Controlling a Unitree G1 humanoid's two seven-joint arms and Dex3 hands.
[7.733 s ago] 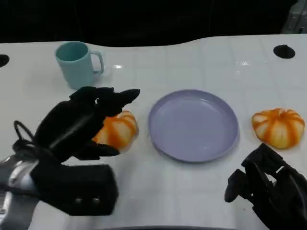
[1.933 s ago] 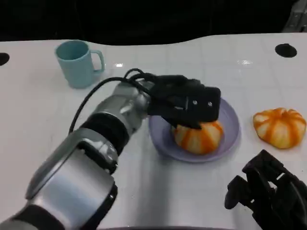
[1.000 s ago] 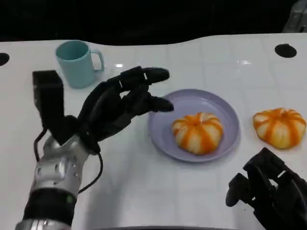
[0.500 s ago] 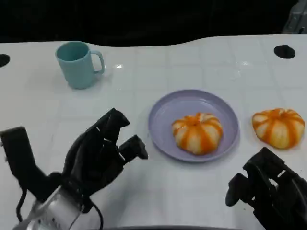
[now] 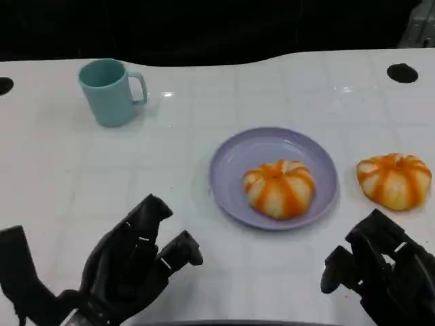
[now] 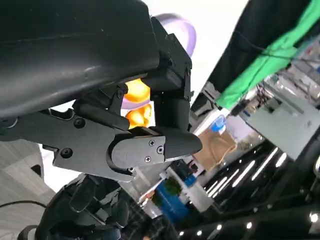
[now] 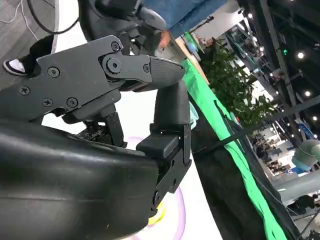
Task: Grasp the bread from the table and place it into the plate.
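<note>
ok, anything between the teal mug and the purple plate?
No, just bare white table between the teal mug and the purple plate in the head view.

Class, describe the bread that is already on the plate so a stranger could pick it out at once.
Start at the white table and find the round lilac plate near its middle. The orange-and-cream striped bread lies on it. A matching bread lies on the bare table beyond the plate's rim, opposite the teal mug.
</note>
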